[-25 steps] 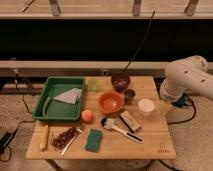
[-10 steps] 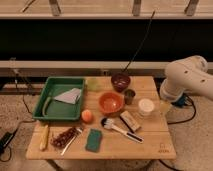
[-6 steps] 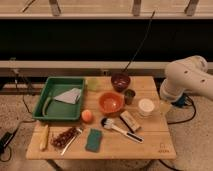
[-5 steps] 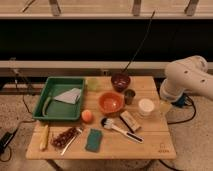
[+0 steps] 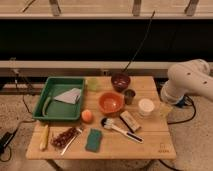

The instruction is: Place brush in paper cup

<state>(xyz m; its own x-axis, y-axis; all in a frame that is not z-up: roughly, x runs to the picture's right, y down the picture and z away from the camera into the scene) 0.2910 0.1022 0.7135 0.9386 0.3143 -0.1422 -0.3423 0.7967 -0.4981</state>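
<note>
Your brush (image 5: 122, 130) lies flat near the table's (image 5: 155, 149) front middle, ungrasped. Its head is to the left and its long axis slants right and nearer, so the handle likely suits a reach from the right. The gripper (image 5: 165, 108) hangs just right of the paper cup (image 5: 146, 106); you cannot tell whether it is open or closed.

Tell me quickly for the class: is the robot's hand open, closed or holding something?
Hand: cannot be told; it sits at the table's right edge beside the paper cup, and the brush lies unheld on the table.
</note>
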